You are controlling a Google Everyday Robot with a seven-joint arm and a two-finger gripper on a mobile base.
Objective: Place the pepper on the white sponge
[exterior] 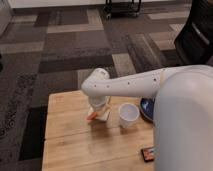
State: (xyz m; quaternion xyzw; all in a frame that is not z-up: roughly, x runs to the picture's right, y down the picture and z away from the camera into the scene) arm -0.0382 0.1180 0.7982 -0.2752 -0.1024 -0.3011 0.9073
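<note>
My white arm reaches from the right over the wooden table (75, 140). The gripper (98, 107) points down at the table's back middle. Right under it lies the white sponge (104, 116). A small orange-red pepper (91, 117) shows at the sponge's left edge, just below the gripper. I cannot tell whether the pepper rests on the sponge or beside it, or whether the gripper holds it.
A white cup (128, 115) stands upright just right of the sponge. A dark blue plate (146, 109) lies behind it, partly hidden by my arm. A small dark packet (147, 154) lies near the front right. Patterned carpet surrounds the table.
</note>
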